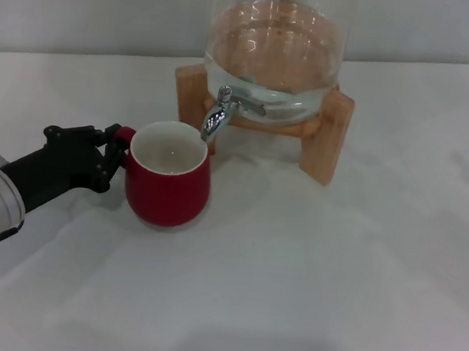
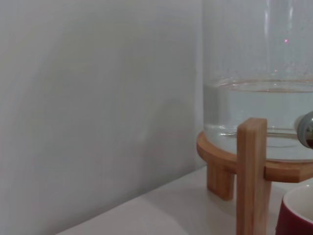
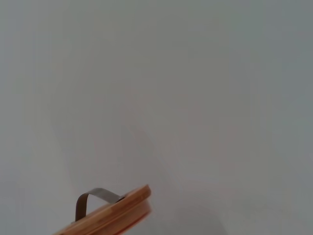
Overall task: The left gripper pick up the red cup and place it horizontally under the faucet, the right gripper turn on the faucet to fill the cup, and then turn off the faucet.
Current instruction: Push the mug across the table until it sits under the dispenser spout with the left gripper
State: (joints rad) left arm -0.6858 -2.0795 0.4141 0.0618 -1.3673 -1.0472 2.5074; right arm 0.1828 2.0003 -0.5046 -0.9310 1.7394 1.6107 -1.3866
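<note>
Near the middle left of the head view, the red cup [image 1: 168, 183] stood upright on the white bench [image 1: 306, 287], its white inside showing, a little left of the spout of the chrome faucet [image 1: 219, 115]. Reaching in from the lower left of the frame, the left tool [image 1: 110, 157] was pinching the cup's small handle [image 1: 125, 135], its black fingers on either side of the loop. The faucet was fixed to a glass jar [image 1: 273, 56] partly filled with water, which sat on a wooden stand [image 1: 325, 135] at the top centre. From the left wrist view, the jar, two wooden legs of the stand [image 2: 251, 176] and a slice of the cup's rim [image 2: 298, 211] at the lower right were visible against a pale wall. Only a wooden lid [image 3: 110, 215] with a metal handle showed at the bottom of the right wrist view; the right tool itself was not seen anywhere.
</note>
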